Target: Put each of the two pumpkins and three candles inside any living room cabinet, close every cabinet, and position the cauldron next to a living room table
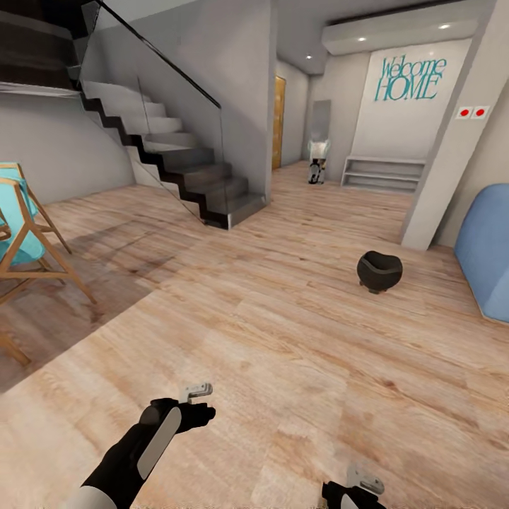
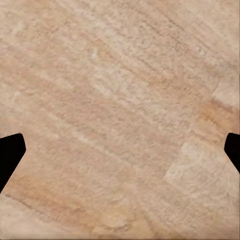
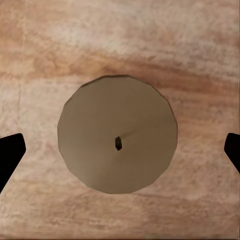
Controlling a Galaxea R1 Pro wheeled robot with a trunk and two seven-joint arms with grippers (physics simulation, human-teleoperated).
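A light wood plank floor (image 1: 283, 339) is recorded across most of the head view, with a grey staircase (image 1: 177, 162) behind a glass balustrade at the far left. A wall bearing the lettering "Welcome HOME" (image 1: 410, 78) is noted at the far end. A blue sofa (image 1: 484, 247) is cut off by the right edge, so only one rounded end is seen. A wooden chair with a turquoise seat (image 1: 21, 240) is cut off at the left edge. A small pale figure far down the hall is too blurred to identify.

The cauldron (image 1: 379, 271) is seen standing on the floor right of centre, well apart from both arms and near the sofa.

The left gripper (image 1: 196, 391) is held low over bare floor; in the left wrist view its fingertips (image 2: 11, 155) sit at opposite edges, spread wide, with nothing between them. The right gripper (image 1: 364, 482) is partly cut off by the lower edge of the head view. In the right wrist view a candle (image 3: 117, 133) is seen from above, upright on the floor, centred between the widely parted fingertips (image 3: 11, 155) and untouched by either. Its sides are hidden from this angle.
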